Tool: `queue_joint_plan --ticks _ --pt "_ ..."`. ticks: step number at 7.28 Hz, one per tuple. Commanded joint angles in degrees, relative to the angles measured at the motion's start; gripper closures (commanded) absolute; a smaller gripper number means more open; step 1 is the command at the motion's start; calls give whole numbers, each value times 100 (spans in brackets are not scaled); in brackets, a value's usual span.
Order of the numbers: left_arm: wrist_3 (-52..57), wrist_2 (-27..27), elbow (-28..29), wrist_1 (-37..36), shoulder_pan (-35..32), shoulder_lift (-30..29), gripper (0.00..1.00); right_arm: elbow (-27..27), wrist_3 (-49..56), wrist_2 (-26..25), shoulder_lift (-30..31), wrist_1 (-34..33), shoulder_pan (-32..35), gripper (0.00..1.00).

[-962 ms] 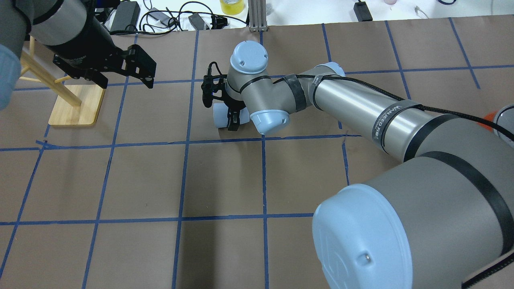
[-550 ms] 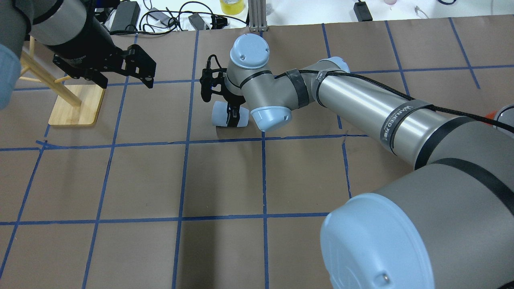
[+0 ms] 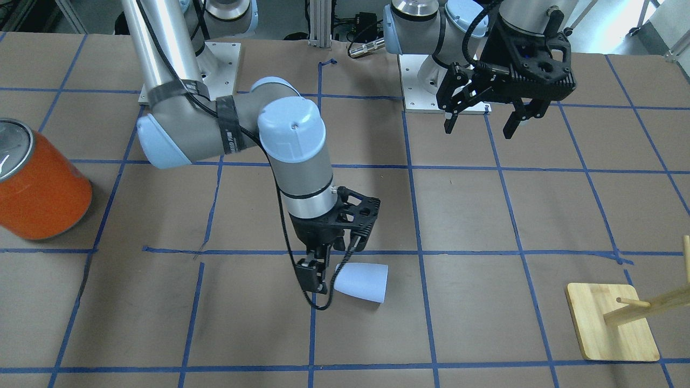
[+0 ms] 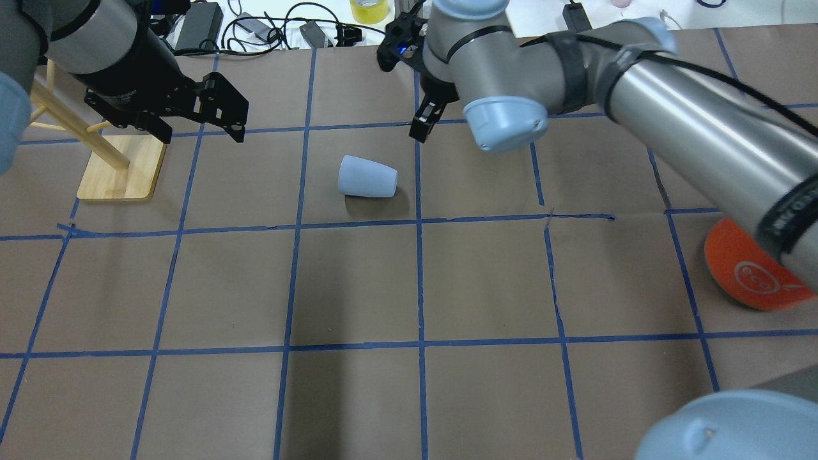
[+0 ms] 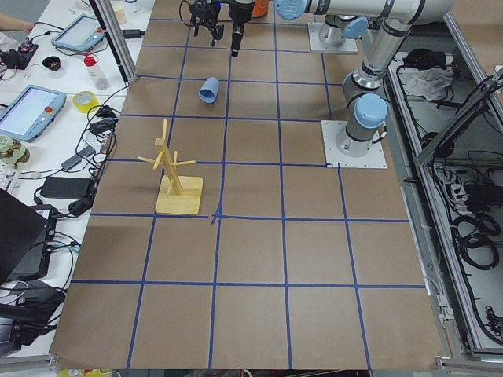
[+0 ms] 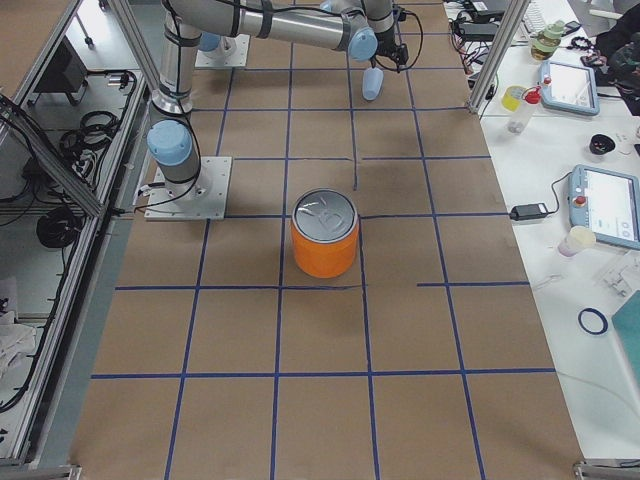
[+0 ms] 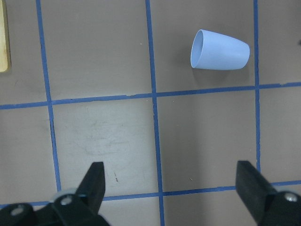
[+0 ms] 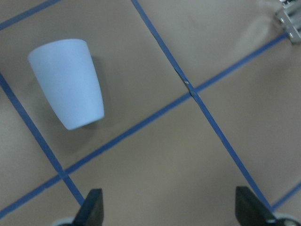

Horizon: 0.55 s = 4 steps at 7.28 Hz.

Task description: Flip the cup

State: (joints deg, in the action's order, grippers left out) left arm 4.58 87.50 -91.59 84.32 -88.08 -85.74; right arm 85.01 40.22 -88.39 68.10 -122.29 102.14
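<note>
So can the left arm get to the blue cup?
Probably yes. The cup lies on its side, with only bare table between it and the left gripper, whose jaws stand open.

We read only "eco", white in a ring on the orange can (image 4: 748,273), well apart from the cup (image 4: 367,177); nothing else is legible.

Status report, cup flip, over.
Left gripper, right gripper open, empty. Pale lavender-blue tapered plastic cup lies on its side, ungripped. Big orange silver-topped can stands well aside.
</note>
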Motion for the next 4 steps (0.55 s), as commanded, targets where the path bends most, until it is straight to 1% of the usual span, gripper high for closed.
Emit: queue_joint_plan --ticks 1,2,3,4 --pt "182 -501 -130 14 472 -91 0 138 -1342 -134 675 1062 -1148 0" --pt "462 -1228 -279 -47 859 -231 0 252 -2246 -143 922 1432 -1457 0" --pt "804 -1679 -368 -143 993 -502 0 253 -2490 -239 1282 1871 -1599 0" --pt "833 -2093 -447 -579 995 -879 0 253 -2510 -510 1738 2528 -1653 0"
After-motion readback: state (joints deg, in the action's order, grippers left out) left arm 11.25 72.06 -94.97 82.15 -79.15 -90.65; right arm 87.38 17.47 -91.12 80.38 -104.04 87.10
